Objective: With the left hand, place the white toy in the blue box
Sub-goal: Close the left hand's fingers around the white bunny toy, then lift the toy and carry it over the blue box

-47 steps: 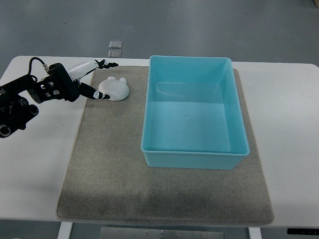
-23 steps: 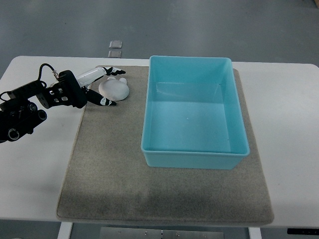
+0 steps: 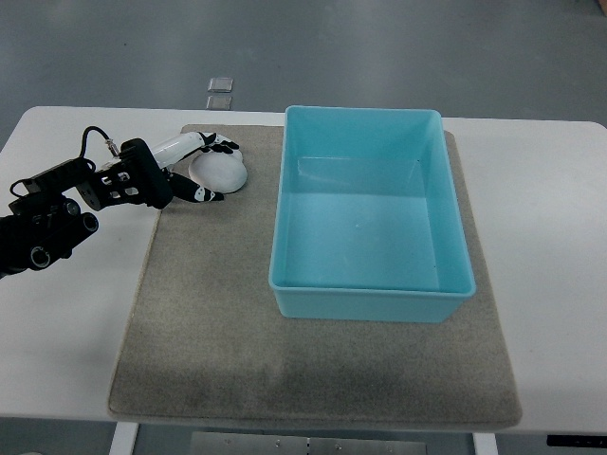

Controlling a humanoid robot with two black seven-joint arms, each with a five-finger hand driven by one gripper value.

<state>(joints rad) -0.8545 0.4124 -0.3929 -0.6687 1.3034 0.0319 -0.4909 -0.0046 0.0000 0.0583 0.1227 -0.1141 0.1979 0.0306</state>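
The white toy [image 3: 223, 172], a rounded flat shape, lies on the grey mat [image 3: 218, 313] near its far left corner. My left hand [image 3: 209, 169] reaches in from the left edge and closes around the toy. Its white fingers [image 3: 211, 143] curl over the toy's far edge and hide the ears. The thumb [image 3: 205, 194] sits against the toy's near-left edge. The toy still rests on the mat. The blue box [image 3: 442, 213] stands open and empty on the mat, just right of the toy. The right arm does not show.
The white table [image 3: 66, 322] carries the mat. The left arm's black forearm and cable [image 3: 66, 204] lie over the table's left part. Two small clear squares [image 3: 219, 92] lie on the floor beyond the table's far edge.
My left hand has moved right, up to the toy. Its fingers have come down over the toy's far edge, and the thumb has come in at the near edge. The toy has barely shifted.
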